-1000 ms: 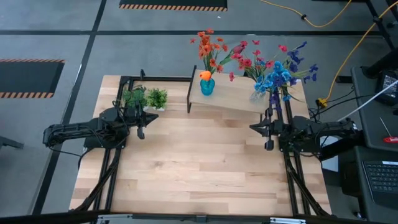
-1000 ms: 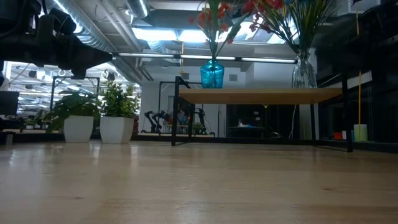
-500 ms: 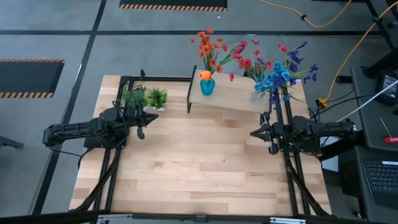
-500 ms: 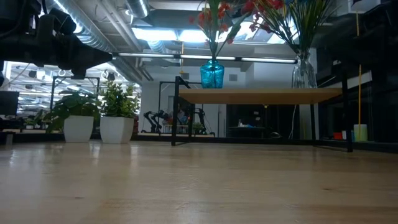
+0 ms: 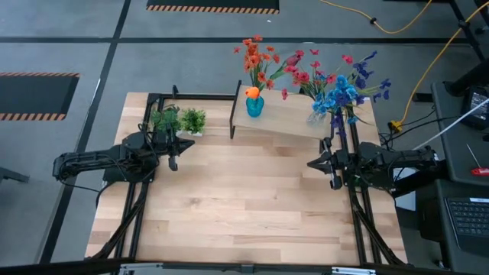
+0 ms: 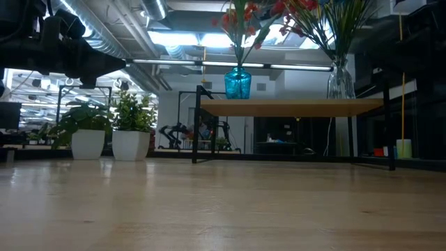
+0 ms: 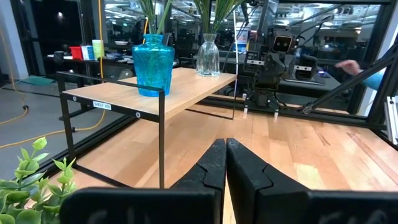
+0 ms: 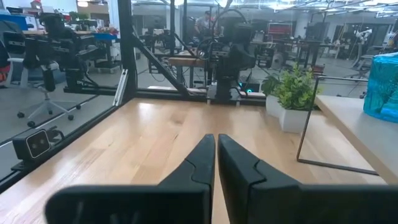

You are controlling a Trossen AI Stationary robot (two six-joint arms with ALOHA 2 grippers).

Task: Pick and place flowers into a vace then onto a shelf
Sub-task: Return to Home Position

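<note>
Blue vase [image 5: 254,105] and clear vase [image 5: 318,116], flowers [image 5: 302,75] in, stand on the shelf [image 5: 286,118]; placing looks done. Left arm [image 5: 107,162], right arm [image 5: 386,164] flank the shelf's front, jaws pinched together, empty; only parking remains

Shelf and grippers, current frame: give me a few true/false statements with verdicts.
1. The blue vase and the clear vase both stand on the shelf. True.
2. The left gripper and right gripper are both shut and empty. True.
3. The blue vase holds no flowers. False: flowers with red and orange blooms rise from it.
4. The two potted plants stand on the shelf. False: they stand on the table, beside it.
</note>
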